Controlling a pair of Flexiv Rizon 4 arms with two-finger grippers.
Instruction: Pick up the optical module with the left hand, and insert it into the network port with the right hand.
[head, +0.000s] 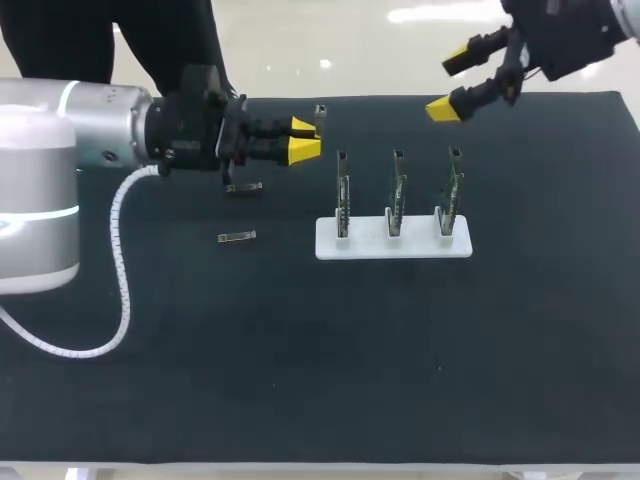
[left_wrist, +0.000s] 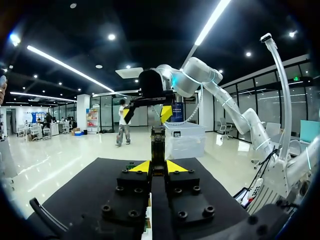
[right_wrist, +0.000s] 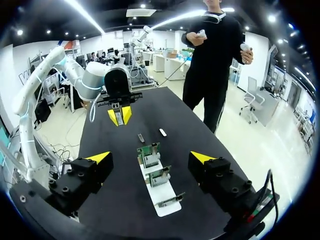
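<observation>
My left gripper (head: 304, 139) hangs above the black mat, shut on a small metal optical module (head: 320, 117) that sticks out past its yellow tips. In the left wrist view the module (left_wrist: 158, 146) stands upright between the fingers (left_wrist: 139, 166). My right gripper (head: 449, 84) is open and empty, high over the far right of the mat. Below it stands a white base (head: 393, 246) with three upright circuit boards carrying network ports (head: 397, 192). From the right wrist, the boards (right_wrist: 149, 155) lie between its open fingers (right_wrist: 100, 157), and the left gripper (right_wrist: 119, 115) faces it from further ahead.
Two more modules lie loose on the mat, one (head: 243, 187) under the left gripper and one (head: 237, 237) nearer the front. A white cable (head: 122, 262) loops from the left arm across the mat. A person stands beyond the far edge, holding a white controller in each hand.
</observation>
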